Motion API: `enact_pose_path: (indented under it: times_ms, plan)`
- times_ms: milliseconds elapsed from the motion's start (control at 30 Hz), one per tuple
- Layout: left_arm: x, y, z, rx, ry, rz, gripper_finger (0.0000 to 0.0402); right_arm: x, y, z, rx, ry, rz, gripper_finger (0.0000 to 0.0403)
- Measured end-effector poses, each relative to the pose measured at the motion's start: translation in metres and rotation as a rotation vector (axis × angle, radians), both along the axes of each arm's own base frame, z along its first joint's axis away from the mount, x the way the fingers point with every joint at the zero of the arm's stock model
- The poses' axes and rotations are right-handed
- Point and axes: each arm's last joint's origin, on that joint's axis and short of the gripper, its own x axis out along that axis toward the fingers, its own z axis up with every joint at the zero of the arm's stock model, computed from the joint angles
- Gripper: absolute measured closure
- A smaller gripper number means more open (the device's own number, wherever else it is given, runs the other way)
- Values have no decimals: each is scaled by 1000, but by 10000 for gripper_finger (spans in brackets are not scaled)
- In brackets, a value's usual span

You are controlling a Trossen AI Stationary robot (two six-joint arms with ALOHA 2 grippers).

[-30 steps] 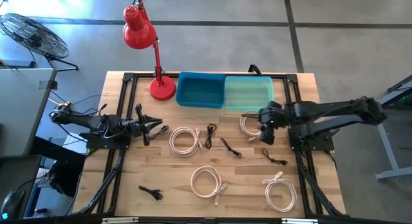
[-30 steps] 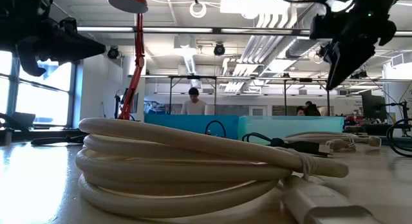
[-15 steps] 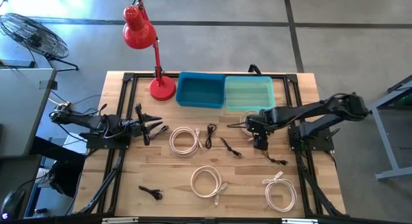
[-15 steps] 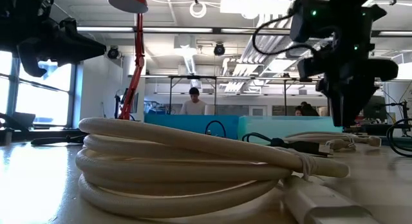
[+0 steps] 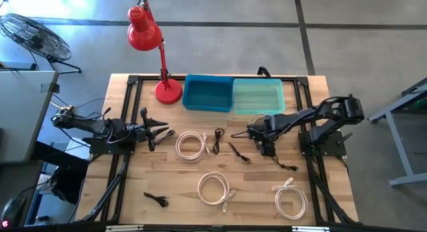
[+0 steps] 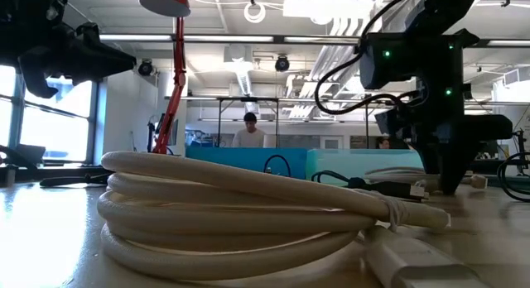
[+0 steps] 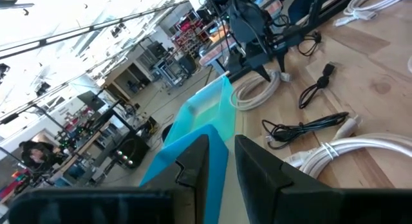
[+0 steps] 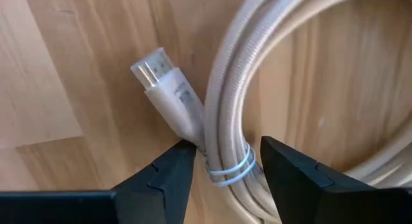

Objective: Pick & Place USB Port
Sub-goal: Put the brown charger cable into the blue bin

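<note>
A white USB cable coil [image 8: 225, 89], its plug [image 8: 158, 73] lying flat on the wood, is bound by a thin tie [image 8: 228, 169]. My right gripper [image 8: 225, 153] points straight down over it and is open. One finger stands on each side of the bundle at the tie, close to it. In the high view this gripper [image 5: 267, 149] is in front of the teal bin [image 5: 258, 95], and the arm covers much of the coil [image 5: 255, 129]. My left gripper [image 5: 163, 132] waits level at the table's left, its fingers a narrow gap apart with nothing between them.
A blue bin [image 5: 208, 93] stands beside the teal one at the far edge, with a red lamp [image 5: 160, 59] to its left. More white coils [image 5: 192, 145] [image 5: 215, 189] [image 5: 290, 199] and small black cables [image 5: 239, 152] [image 5: 285, 163] [image 5: 157, 200] lie across the table.
My right gripper has come down toward the table and a little toward its left and near edges. It has tipped from a slant to pointing straight down over the white coil. The coil has not moved.
</note>
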Motion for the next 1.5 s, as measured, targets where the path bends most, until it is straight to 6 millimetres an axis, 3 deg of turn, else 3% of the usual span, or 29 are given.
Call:
enact_pose_path:
  times_ms: [100, 233, 267, 600, 800, 1167, 1300, 1500]
  plan:
    - [0, 0, 0, 2, 0, 0, 327, 1, 0, -2, 5, 6, 0, 264]
    - [0, -1, 0, -7, -2, -22, 328, 0, 0, 0, 8, -12, -34, 352]
    - [0, -1, 0, -7, -3, -30, 328, 0, -1, 1, 6, -22, -48, 359]
    - [0, 0, 0, 39, 8, 6, 328, -2, 2, 12, -10, -95, -108, 359]
    - [0, 0, 0, 27, 6, -9, 328, -6, 18, 30, 51, -169, -102, 359]
    - [0, -1, 9, -121, -115, -62, 326, 3, 44, 93, 5, -442, -5, 359]
    - [-1, -1, 12, -133, -147, -67, 299, 11, 53, 113, -18, -519, 71, 359]
    - [-2, 1, 14, -200, -181, 8, 223, 19, 61, 133, -54, -613, 154, 359]
